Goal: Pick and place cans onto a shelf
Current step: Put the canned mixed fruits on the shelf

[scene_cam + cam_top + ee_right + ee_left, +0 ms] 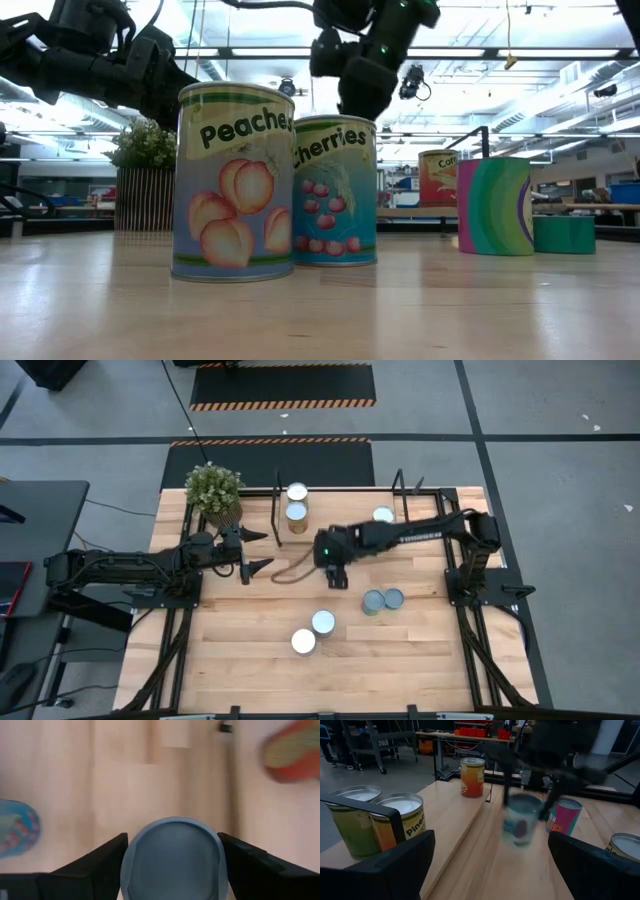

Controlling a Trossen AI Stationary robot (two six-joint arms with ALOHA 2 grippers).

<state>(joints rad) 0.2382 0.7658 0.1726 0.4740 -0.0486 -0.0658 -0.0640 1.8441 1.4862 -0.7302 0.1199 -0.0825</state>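
right gripper over mid-table, just in front of the shelf. its fingers sit on either side of a can with a grey-blue top, closed onto it. the left wrist view shows that held can blurred, apparently above the table, hanging from the dark arm.

left gripper near the shelf's left end, fingers spread wide, holding nothing.

on the shelf: two cans at the left end, one behind the other, and one can toward the right. left wrist view shows the pair beside a black end frame, and an orange can farther along the board.

on the table: two cans touching, right of centre, and two cans near the front. low view shows that front pair as peaches and cherries, side by side. a striped pink-green can stands farther right.

potted plant at the back left corner of the table.
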